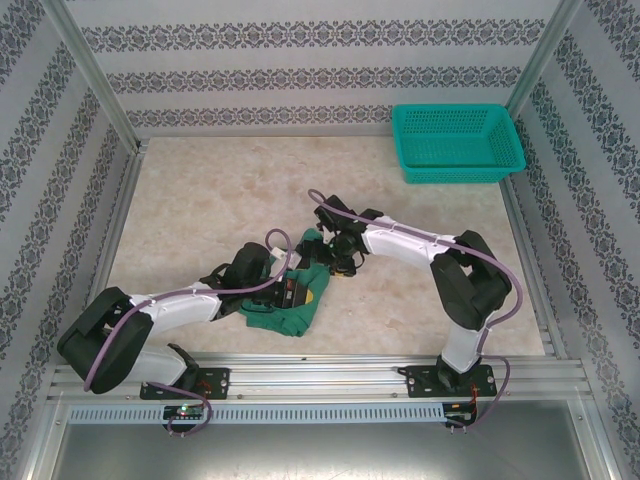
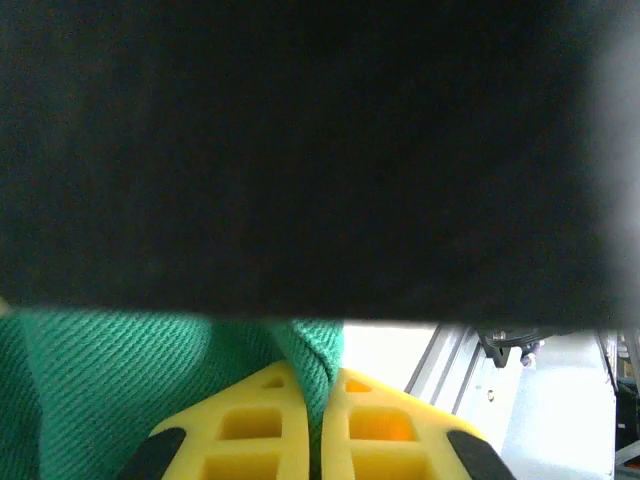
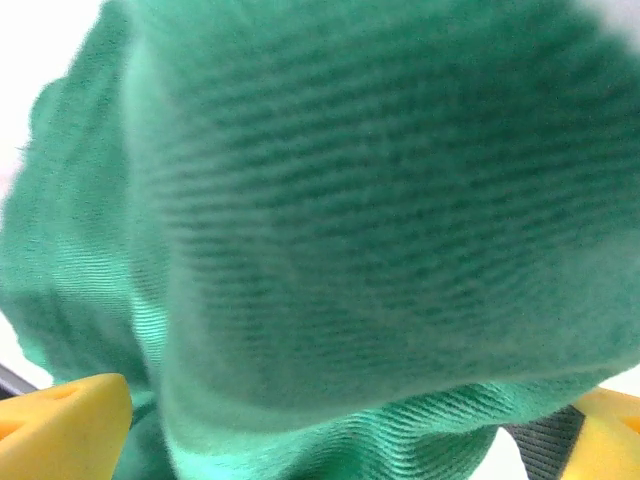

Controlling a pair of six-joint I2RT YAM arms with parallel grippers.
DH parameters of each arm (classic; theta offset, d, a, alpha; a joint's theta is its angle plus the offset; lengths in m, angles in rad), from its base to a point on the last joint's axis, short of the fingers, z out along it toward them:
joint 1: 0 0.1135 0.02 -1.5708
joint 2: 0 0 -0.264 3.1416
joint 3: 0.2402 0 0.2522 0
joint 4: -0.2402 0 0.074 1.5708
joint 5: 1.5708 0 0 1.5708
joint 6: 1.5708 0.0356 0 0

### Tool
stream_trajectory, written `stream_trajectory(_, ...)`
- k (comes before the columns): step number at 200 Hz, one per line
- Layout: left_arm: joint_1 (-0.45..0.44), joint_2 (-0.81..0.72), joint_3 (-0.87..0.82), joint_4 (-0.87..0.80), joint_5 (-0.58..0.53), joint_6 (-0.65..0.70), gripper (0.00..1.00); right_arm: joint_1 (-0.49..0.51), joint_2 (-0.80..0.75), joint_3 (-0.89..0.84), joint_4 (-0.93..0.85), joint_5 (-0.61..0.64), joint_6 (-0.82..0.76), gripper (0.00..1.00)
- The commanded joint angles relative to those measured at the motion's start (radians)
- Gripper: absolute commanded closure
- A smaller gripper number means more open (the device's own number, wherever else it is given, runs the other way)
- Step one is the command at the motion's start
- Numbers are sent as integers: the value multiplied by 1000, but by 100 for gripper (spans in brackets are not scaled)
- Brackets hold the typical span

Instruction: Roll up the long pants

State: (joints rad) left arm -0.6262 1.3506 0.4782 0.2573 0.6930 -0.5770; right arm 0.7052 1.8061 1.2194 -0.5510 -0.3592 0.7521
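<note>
Found the long pants (image 1: 292, 312) bunched into a compact lump on the table (image 1: 200, 200), near the front edge, between the two arms. Noted left claw (image 2: 320, 435) nearly closed, pinching a fold of the green cloth. Noted right claw (image 3: 335, 435) spread wide just beyond, cloth bulging between its fingers (image 3: 60, 425); could not tell whether squeezing. Judged risks: thin pinch slipping off, wide claw dragging the lump and loosening it, loose edges spilling out. Read long axis as near-left to far-right; could not tell waist from hem. Saw teal basket (image 1: 458, 145) well apart, far right.
</note>
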Motion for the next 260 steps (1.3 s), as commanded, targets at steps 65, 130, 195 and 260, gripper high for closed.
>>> stream_trajectory(65, 16, 11, 8, 30, 29, 23, 100, -1, 158, 30, 22, 72, -9, 2)
stream_trajectory(130, 16, 53, 45, -41, 93, 103, 100, -89, 169, -2, 141, 91, 15, 100)
stream_trajectory(195, -94, 182, 249, -241, -227, 301, 66, -193, -146, -327, 105, 172, 37, 100)
stream_trajectory(260, -545, 287, 534, -490, -1000, 669, 0, -181, -351, -396, -28, 253, 82, 100)
